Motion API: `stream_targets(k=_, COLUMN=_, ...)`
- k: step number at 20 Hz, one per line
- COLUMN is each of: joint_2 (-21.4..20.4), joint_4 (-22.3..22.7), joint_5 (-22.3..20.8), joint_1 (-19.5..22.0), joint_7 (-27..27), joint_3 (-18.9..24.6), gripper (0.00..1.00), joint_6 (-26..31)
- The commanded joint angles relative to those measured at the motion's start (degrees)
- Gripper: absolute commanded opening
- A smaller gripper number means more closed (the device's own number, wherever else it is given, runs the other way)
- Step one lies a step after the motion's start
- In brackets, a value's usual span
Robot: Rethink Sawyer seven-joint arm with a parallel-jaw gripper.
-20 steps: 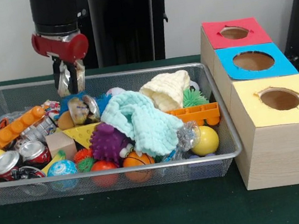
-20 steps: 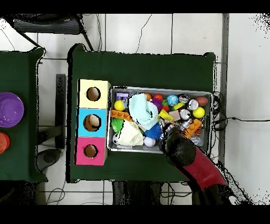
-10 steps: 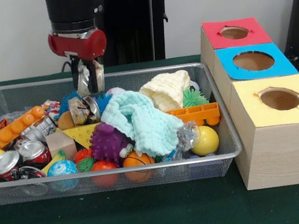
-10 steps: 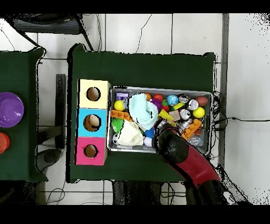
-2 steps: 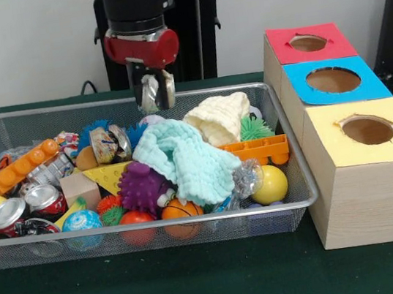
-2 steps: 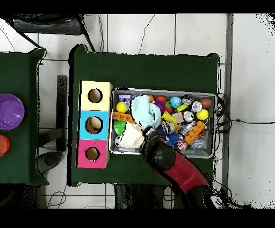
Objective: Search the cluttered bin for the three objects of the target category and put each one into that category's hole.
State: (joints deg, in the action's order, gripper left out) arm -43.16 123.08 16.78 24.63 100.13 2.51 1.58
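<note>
Pincer (image 5: 156,94) opening, lifted above far rim of wire bin (image 5: 142,231). Since one second ago arm has moved sideways along far rim toward boxes. Judgement: jaws opening over bin, drop into hole not yet done. Which hole is target, cannot tell. Three boxes by bin's end near bench edge: red box (image 5: 308,43), blue box (image 5: 333,81), yellow box (image 5: 366,130), one hole each. In bin: several cans (image 5: 24,207), two cloths, several balls.

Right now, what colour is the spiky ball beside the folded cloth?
Purple; the spiky ball shows best in the front view.
</note>
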Motion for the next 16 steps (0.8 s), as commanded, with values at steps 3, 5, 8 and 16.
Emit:
stream_targets(k=3, joint_2=-1.67, joint_4=-1.83, joint_5=3.64, joint_1=-1.77, joint_7=13.17, joint_3=-1.26, gripper=1.00, joint_6=4.51)
stream_targets(k=5, joint_2=-2.22, joint_4=-4.25, joint_5=3.10, joint_1=-1.25, joint_7=11.38, joint_3=-2.28, gripper=1.00, joint_6=7.29)
stream_targets(k=8, joint_2=-2.61, joint_4=-7.43, joint_5=2.02, joint_1=-0.94, joint_7=9.07, joint_3=-3.69, gripper=1.00, joint_6=10.46)
stream_targets(k=16, joint_2=-0.65, joint_4=-16.35, joint_5=-2.22, joint_1=-0.83, joint_7=4.02, joint_3=-7.02, gripper=1.00, joint_6=15.12)
